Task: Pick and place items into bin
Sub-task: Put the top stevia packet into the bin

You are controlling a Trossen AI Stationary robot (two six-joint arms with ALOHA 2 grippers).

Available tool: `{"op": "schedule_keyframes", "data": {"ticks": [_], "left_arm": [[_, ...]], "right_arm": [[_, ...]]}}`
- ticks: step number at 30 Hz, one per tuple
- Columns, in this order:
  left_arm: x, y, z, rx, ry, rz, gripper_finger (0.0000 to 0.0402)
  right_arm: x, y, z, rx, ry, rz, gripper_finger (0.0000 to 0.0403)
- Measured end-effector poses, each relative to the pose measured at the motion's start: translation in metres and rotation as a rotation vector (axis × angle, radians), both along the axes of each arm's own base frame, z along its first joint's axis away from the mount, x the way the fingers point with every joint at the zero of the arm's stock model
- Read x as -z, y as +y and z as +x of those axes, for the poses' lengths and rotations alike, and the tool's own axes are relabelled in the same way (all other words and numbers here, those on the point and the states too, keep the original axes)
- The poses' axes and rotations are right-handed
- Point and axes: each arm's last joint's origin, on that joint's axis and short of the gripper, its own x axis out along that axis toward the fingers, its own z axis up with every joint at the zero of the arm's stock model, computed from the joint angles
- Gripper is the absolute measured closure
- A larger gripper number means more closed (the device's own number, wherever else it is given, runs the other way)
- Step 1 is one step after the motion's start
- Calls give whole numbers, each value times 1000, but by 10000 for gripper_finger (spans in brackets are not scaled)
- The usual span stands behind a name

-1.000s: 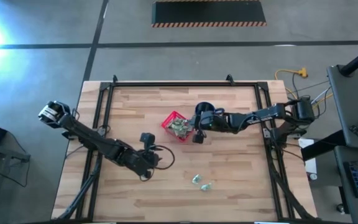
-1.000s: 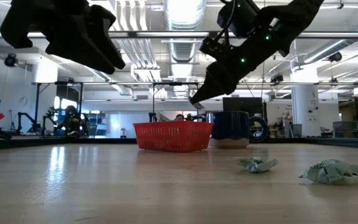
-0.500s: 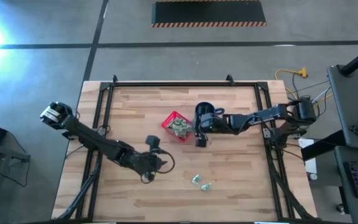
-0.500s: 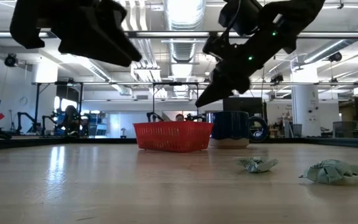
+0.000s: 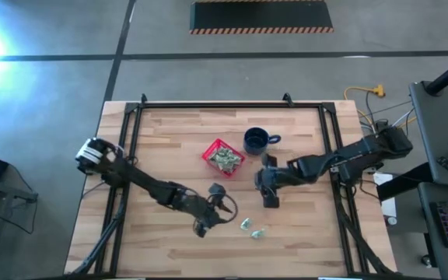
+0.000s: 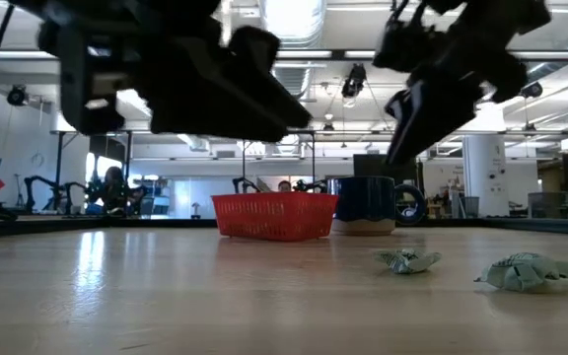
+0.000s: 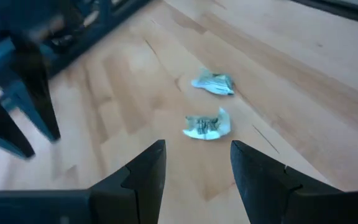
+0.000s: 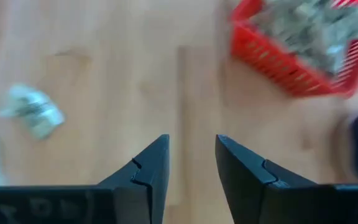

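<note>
Just ahead of left tool [image 7: 194, 163], two items [image 7: 207, 125]

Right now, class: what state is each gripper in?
Left gripper: open, empty, near two wrapped pieces.
Right gripper: open, empty.

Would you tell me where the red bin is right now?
In the high view, the red bin sits near the table's middle, just left of the blue mug, holding wrapped items.

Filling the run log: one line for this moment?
left tool open, over two loose items | right tool open, empty | bin part-filled
</note>
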Motion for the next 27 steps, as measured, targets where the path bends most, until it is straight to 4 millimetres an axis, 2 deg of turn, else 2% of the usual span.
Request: {"op": "schedule_keyframes", "data": {"ticks": [7, 13, 21, 27], "left_arm": [[15, 3, 33, 93, 55, -52, 237], [20, 2, 55, 172, 62, -87, 237], [33, -4, 71, 244, 76, -96, 237], [43, 4, 78, 221, 102, -90, 237]], "right_arm": [[-4, 36, -15, -12, 14, 86, 289], [-3, 56, -24, -1, 33, 141, 289], [0, 75, -37, 42, 67, 205, 299], [0, 82, -40, 55, 62, 225, 306]]}}
